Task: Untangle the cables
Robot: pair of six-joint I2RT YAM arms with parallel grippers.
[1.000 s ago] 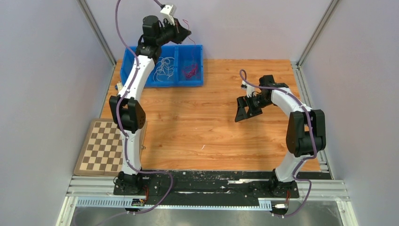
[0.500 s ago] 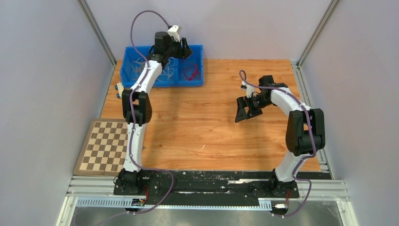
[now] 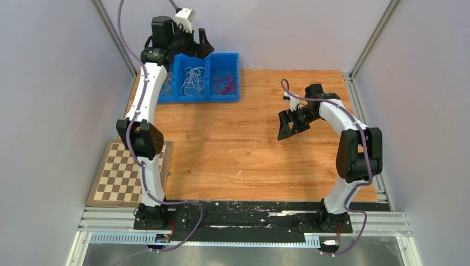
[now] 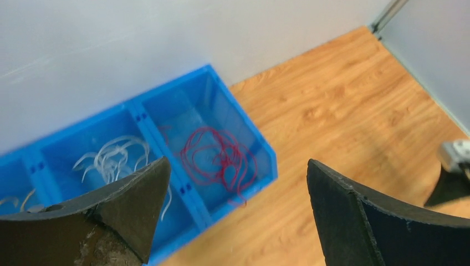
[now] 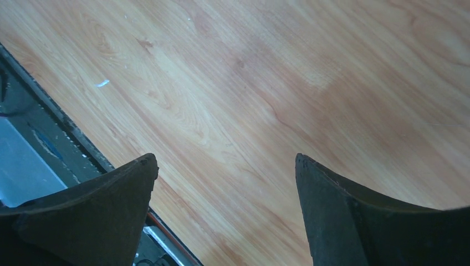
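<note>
The cables lie sorted in a blue bin [image 3: 239,77] at the table's back left. Red cables [image 3: 223,84] fill its right compartment, white cables [image 3: 193,77] the middle one, and pale tan cables [image 3: 165,83] the left one. In the left wrist view the red cables [image 4: 219,158] form a loose coil, with the white cables [image 4: 113,158] beside them. My left gripper [image 3: 204,45] [image 4: 235,163] hangs open and empty, high above the bin. My right gripper [image 3: 284,132] [image 5: 224,158] is open and empty over bare wood, right of centre.
A checkerboard [image 3: 119,172] lies at the table's front left, beside the left arm's base. Metal rails [image 3: 354,94] run along the right edge, and grey walls enclose the table. One red strand end hangs over the bin's front rim [image 4: 244,202].
My left gripper, shut on a red cable a second ago, dipped over the bin, opened and rose back up to the left, empty. The right arm barely moved.
</note>
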